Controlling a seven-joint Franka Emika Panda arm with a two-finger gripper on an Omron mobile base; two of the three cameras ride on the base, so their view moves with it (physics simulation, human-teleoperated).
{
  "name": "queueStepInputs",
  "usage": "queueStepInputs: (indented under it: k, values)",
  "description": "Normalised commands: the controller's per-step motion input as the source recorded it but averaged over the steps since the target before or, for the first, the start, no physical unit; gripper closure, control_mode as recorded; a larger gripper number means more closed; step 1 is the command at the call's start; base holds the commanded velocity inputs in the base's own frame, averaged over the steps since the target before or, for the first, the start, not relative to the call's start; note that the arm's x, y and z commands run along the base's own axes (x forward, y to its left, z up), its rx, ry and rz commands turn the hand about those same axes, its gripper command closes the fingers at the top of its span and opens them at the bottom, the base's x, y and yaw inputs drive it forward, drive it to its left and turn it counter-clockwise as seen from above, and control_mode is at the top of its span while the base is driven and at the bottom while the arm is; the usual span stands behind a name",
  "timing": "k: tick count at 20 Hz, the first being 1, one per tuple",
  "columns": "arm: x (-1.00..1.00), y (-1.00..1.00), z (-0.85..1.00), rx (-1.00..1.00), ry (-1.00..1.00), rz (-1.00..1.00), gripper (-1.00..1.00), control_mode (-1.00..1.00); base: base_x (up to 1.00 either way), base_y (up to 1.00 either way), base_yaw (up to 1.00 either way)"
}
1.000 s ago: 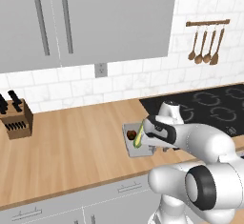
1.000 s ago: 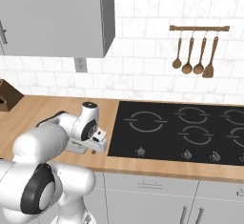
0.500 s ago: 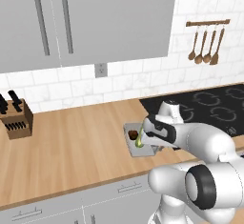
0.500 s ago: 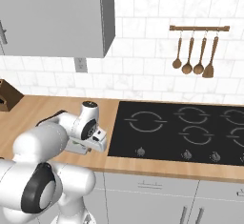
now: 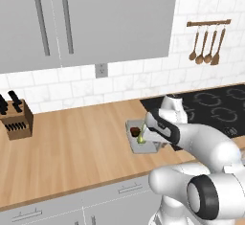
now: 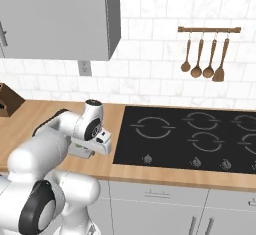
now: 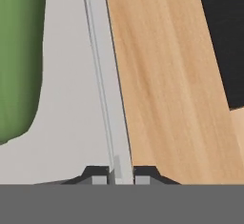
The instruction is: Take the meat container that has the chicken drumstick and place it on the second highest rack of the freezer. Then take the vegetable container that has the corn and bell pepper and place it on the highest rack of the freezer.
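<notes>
The vegetable container (image 5: 135,147) is a shallow grey tray barely above the wooden counter, just left of the cooktop. In it lie the corn (image 5: 141,138), green-husked, and a small dark red bell pepper (image 5: 135,131). My gripper (image 5: 151,143) reaches down at the tray's right side. In the hand view my gripper (image 7: 121,176) is shut on the tray's thin upright wall (image 7: 107,99), with a fingertip (image 7: 99,177) on either side of it and the corn's green husk (image 7: 19,56) to the left. The meat container, chicken drumstick, freezer and its racks are out of view.
A black cooktop (image 5: 210,109) (image 6: 195,139) lies right of the tray. A knife block (image 5: 16,121) stands at the counter's far left. Wooden utensils (image 6: 205,59) hang on a wall rail. Grey upper cabinets (image 5: 86,18) hang above. Bare counter (image 5: 72,152) stretches left of the tray.
The jaws have closed onto the tray's right wall, and the hand has risen slightly. The tray is starting to lift off the counter.
</notes>
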Motion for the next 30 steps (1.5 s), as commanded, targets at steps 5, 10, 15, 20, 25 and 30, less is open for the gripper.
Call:
queueStepInputs:
  k: [5, 10, 15, 20, 25, 30]
  values:
    - [-0.33, 0.00, 0.84, 0.00, -0.03, 0.00, 1.00, -1.00, 0.00, 0.00, 0.00]
    - [-0.59, -0.07, 0.83, 0.00, -0.03, 0.00, 1.00, -1.00, 0.00, 0.00, 0.00]
    - [-0.94, -0.31, 0.59, 0.00, -0.06, 0.00, 1.00, -1.00, 0.00, 0.00, 0.00]
    - [-0.99, -0.28, 0.47, 0.00, -0.07, 0.00, 1.00, -1.00, 0.00, 0.00, 0.00]
    - [-0.53, -0.01, 0.75, 0.00, -0.09, 0.00, 1.00, -1.00, 0.00, 0.00, 0.00]
    - [-0.33, 0.00, 0.42, 0.00, -0.24, 0.00, 1.00, -1.00, 0.00, 0.00, 0.00]
